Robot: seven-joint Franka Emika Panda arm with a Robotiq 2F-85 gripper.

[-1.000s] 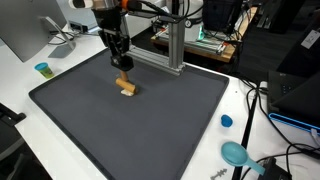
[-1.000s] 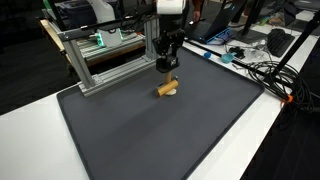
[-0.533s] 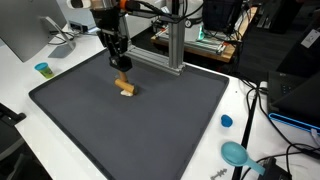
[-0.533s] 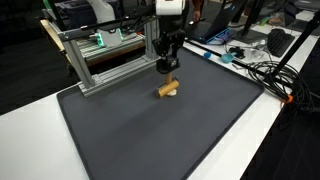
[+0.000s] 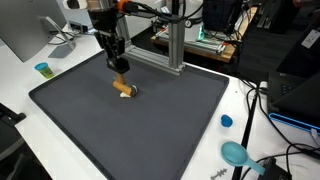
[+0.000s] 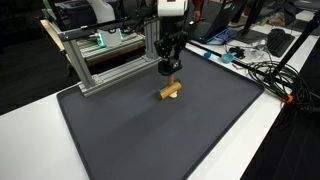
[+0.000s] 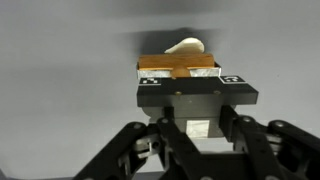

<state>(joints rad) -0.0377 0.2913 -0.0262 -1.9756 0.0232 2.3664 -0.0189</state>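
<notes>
Gripper (image 7: 190, 80) around block's black mount: all views

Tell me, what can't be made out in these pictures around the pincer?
- Wrist view: the pale piece sits behind the wooden block, which hides most of its shape.
- Both exterior views: the block's black mount in the pincer is partly covered by the fingers.
- Exterior views: too small to tell whether block and pale piece touch.
- Exterior view: the blue object beside the mat is too small to identify.
</notes>
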